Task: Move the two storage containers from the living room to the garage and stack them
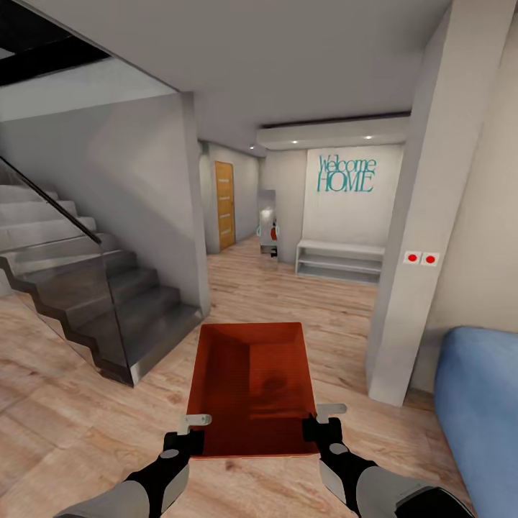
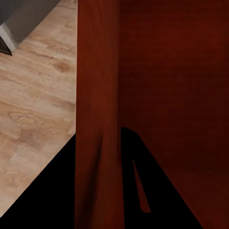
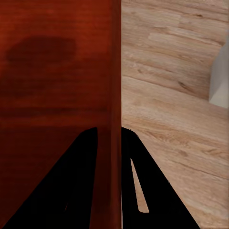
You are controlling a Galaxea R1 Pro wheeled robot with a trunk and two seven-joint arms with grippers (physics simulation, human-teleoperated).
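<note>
One orange-red storage container (image 1: 252,385), open-topped and without a lid, hangs in front of me above the living room's light wood floor (image 1: 79,424). My left gripper (image 1: 193,426) is shut on its left wall (image 2: 95,95), with a black finger on each side of the thin wall. My right gripper (image 1: 325,421) is shut on the right wall (image 3: 113,71) in the same way. The container is empty, with a dark patch on its bottom (image 3: 40,47). The garage is out of view.
A dark staircase with a glass balustrade (image 1: 108,302) stands at the left. A white pillar (image 1: 417,237) and a blue sofa (image 1: 478,403) stand at the right. Ahead, a hallway leads to a wooden door (image 1: 224,205), a mirror (image 1: 267,223) and a white bench (image 1: 339,260).
</note>
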